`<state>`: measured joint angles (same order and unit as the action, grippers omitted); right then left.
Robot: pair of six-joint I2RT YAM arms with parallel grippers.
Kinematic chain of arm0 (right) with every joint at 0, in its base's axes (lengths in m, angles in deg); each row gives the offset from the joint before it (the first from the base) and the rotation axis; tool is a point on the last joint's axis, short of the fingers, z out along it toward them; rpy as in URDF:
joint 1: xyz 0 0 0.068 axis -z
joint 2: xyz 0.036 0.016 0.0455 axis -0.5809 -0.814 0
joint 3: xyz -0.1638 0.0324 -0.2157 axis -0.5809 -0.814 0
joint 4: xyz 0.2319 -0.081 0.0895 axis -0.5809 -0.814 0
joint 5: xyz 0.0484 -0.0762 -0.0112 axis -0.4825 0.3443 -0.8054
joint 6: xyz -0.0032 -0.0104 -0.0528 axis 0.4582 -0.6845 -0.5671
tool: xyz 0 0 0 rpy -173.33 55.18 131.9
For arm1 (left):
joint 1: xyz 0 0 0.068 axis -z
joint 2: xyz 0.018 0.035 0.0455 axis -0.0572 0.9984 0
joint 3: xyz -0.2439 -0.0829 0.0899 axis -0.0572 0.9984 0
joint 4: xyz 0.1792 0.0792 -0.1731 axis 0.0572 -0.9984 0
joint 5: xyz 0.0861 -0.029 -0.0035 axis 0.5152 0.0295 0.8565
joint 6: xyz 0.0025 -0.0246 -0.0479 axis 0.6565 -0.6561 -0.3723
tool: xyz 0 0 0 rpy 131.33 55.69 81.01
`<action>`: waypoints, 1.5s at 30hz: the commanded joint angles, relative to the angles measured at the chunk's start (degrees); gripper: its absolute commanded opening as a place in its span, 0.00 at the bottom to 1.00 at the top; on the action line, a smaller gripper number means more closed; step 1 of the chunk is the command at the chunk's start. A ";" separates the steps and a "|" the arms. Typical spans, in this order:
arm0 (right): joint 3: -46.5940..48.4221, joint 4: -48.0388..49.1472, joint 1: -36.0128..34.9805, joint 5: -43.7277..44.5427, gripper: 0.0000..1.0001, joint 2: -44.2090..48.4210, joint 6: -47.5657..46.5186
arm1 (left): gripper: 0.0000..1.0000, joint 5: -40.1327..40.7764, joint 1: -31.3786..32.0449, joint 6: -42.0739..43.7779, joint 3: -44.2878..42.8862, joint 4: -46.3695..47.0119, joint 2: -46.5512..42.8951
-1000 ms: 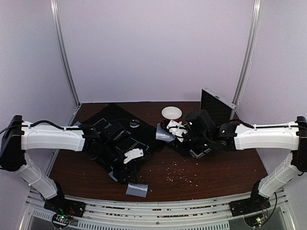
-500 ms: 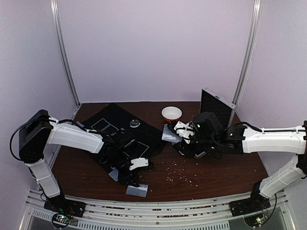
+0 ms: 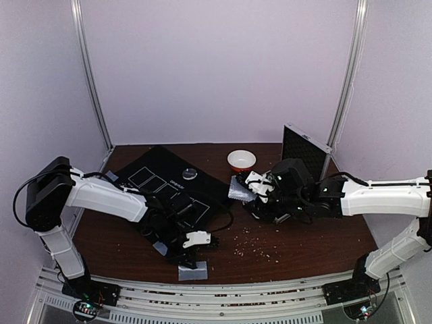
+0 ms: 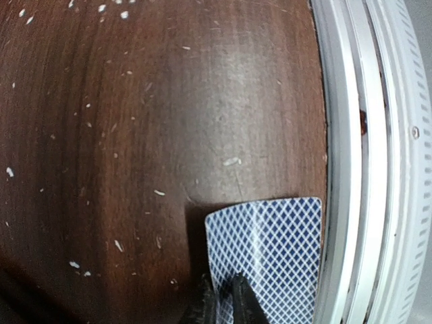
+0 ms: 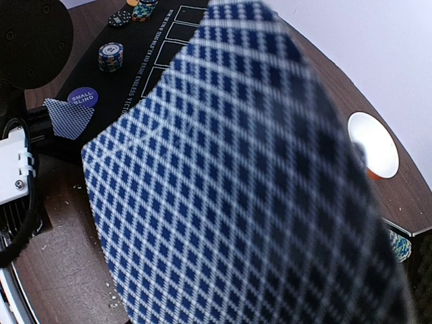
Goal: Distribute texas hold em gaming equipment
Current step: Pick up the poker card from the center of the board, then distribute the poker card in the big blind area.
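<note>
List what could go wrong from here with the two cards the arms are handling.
1. The near card lies right at the edge of the table beside the metal rail; the left gripper, fingers at its border, might nudge it over.
2. The held card in the right gripper fills the right wrist view, so its landing spot is hidden; it may drop onto the chip stack.
</note>
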<state>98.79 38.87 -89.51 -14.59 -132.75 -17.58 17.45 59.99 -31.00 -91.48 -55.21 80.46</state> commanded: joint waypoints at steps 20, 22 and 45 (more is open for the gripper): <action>1.21 -0.06 1.83 2.32 0.40 1.28 -0.67 | 0.00 0.37 -14.26 -6.73 -7.16 -9.45 -14.45; 1.48 -0.06 2.08 1.73 0.40 1.29 -1.07 | 0.00 3.08 -17.76 -7.81 -8.64 -10.65 -16.15; 0.81 2.08 2.97 -3.42 0.41 1.15 -2.40 | 0.00 22.24 -65.57 6.25 -34.05 -7.37 6.00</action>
<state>98.92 39.42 -86.89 -17.19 -132.75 -20.16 43.61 -5.54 -30.25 -123.78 -63.30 83.94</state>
